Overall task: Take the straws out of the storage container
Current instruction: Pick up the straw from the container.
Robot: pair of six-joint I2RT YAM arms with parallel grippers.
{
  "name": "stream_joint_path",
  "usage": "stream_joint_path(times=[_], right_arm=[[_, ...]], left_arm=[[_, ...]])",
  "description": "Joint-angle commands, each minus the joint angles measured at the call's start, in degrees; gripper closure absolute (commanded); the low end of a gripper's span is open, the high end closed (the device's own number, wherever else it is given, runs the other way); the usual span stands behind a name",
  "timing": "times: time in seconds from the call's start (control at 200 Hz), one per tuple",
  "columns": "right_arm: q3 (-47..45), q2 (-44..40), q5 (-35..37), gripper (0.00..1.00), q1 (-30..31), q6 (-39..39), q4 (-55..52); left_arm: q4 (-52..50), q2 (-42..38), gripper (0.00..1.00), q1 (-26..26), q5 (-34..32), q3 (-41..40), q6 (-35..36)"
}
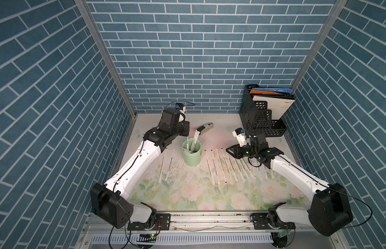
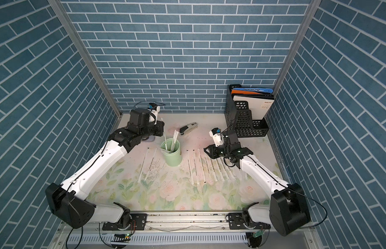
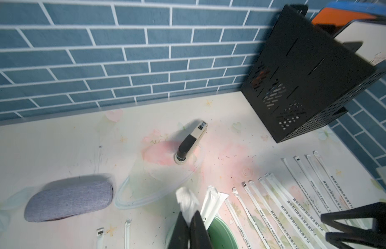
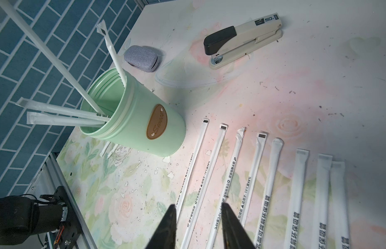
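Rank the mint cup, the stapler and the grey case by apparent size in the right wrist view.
1. mint cup, largest, though it is also nearest the camera
2. stapler
3. grey case, smallest

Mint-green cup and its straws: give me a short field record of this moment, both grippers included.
container: pale mint-green cylindrical cup, upright
straws inside: four white paper-wrapped straws, the held straw included
left gripper: shut on the held straw's top; its lower end is inside the cup
right gripper: open, empty, over the row of laid-out straws
straws out: that row beside the cup, two more on its other side
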Motion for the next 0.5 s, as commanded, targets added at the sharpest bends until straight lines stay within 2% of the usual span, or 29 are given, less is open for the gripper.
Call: stream_joint_path(times=[0.0, 0.315, 0.495], right_arm=[[1.49, -1.01, -1.23, 0.65, 0.32, 0.79, 1.48], [3.61, -0.89, -1.88, 0.65, 0.36, 0.51, 0.54], [4.01, -0.02, -2.02, 0.65, 0.31, -0.27, 0.17]], left_arm=[[-3.06, -3.56, 0.94, -0.3, -3.14, 4.05, 1.29], [-8.29, -9.6, 0.94, -0.21, -11.06, 15.5, 4.54], [-12.47, -11.21, 0.93, -0.21, -18.44, 21.7, 7.92]])
